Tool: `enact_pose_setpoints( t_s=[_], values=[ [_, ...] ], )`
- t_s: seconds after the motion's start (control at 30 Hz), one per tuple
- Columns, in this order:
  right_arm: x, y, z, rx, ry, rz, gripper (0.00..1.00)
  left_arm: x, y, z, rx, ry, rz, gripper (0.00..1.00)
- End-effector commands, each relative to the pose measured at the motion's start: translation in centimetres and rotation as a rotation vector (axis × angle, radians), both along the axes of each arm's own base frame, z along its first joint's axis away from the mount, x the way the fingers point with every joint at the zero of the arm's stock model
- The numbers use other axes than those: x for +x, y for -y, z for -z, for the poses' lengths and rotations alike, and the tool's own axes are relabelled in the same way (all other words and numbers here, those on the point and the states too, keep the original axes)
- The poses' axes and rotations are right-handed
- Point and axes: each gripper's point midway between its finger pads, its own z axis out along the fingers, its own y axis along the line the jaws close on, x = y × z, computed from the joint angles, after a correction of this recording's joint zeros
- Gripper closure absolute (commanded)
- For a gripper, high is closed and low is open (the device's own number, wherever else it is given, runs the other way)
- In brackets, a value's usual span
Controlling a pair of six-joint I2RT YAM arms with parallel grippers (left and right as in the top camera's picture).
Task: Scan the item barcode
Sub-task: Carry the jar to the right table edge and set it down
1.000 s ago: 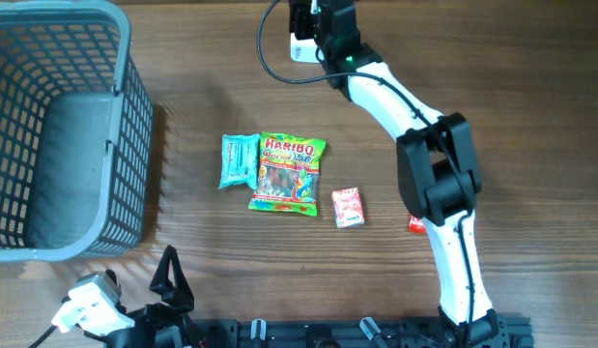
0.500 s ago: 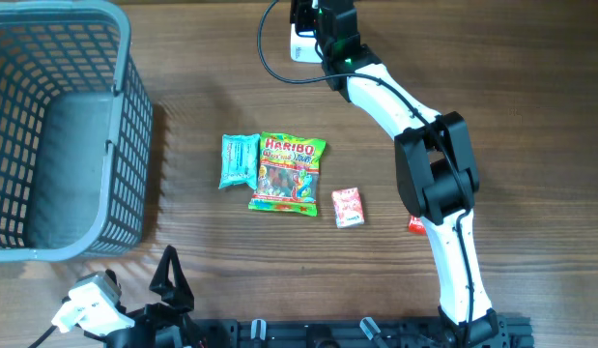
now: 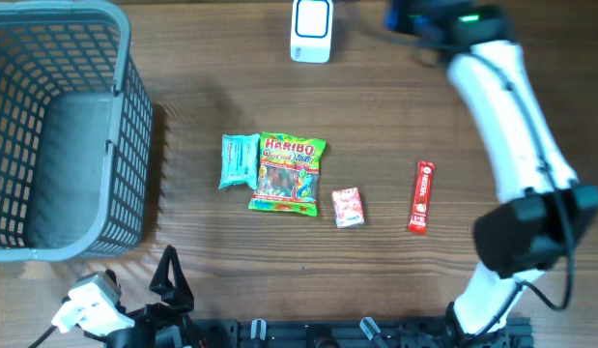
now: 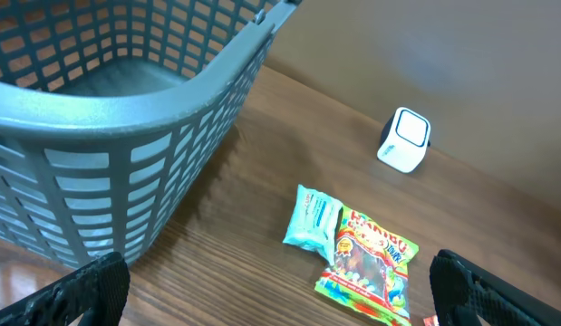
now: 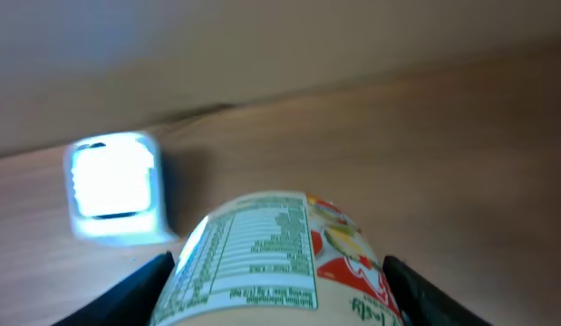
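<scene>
- Clamping a tub (image 5: 262,246) by its sides, the right gripper (image 5: 278,272) holds it up off the table (image 3: 202,58), one dark finger at each side of the tub
- the tub lies on its side in the grip, with a printed table of small text turned up toward the wrist camera and red and yellow artwork just right of that text; whether a barcode shows I cannot tell
- the scanner (image 3: 311,29), a white box, stands at the far edge of the table; from the right wrist it appears ahead and to the left of the tub, apart from it and blurred
- from overhead the right arm (image 3: 501,106) reaches to the far right corner, its tip a blur to the right of the scanner
- the left gripper (image 4: 275,281) stands wide open, high above the near left edge of the table
- a grey basket (image 3: 115,145) fills the left side
- mid-table, a teal packet (image 3: 239,160) touches the left edge of a Haribo bag (image 3: 289,172); a small red-and-white packet (image 3: 348,207) lies just beside the bag's near right corner; a red stick (image 3: 421,197) lies further right, apart from the rest
</scene>
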Motion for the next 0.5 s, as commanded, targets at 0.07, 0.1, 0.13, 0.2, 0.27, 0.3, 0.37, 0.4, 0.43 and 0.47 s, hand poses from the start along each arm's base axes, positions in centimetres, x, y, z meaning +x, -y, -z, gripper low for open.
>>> enact_pose_setpoints(
  t_s=[0.07,0.1,0.13,0.2,0.27,0.3,0.37,0.4,0.43,0.47],
  values=[
    [-1.9,12.6,5.1,0.034,-0.177,0.273,0.40,-0.1,0.0,0.0,-0.002,0.008,-0.004,0.00],
    [-2.3,15.6,5.9,0.039,-0.191,0.333,0.38,-0.1,0.0,0.0,-0.002,0.008,-0.004,0.00],
    [-2.7,18.1,6.6,0.044,-0.203,0.382,0.38,-0.1,0.0,0.0,-0.002,0.008,-0.004,0.00],
    [-3.8,22.5,8.4,0.062,-0.234,0.480,0.38,-0.1,0.0,0.0,-0.002,0.008,-0.004,0.00],
    [-4.8,25.6,10.6,0.082,-0.274,0.554,0.38,-0.1,0.0,0.0,-0.002,0.008,-0.004,0.00],
    [-5.8,27.9,13.1,0.093,-0.323,0.601,0.38,-0.1,0.0,0.0,-0.002,0.008,-0.004,0.00],
    [-7.0,30.2,16.0,0.100,-0.382,0.642,0.38,-0.1,0.0,0.0,-0.002,0.008,-0.004,0.00],
    [-8.1,31.7,18.0,0.112,-0.420,0.676,0.38,-0.1,0.0,0.0,-0.002,0.008,-0.004,0.00],
    [-9.2,33.1,19.6,0.125,-0.454,0.709,0.38,-0.1,0.0,0.0,-0.002,0.008,-0.004,0.00],
    [-10.3,34.3,20.8,0.143,-0.479,0.747,0.38,-0.1,0.0,0.0,-0.002,0.008,-0.004,0.00]
  ],
)
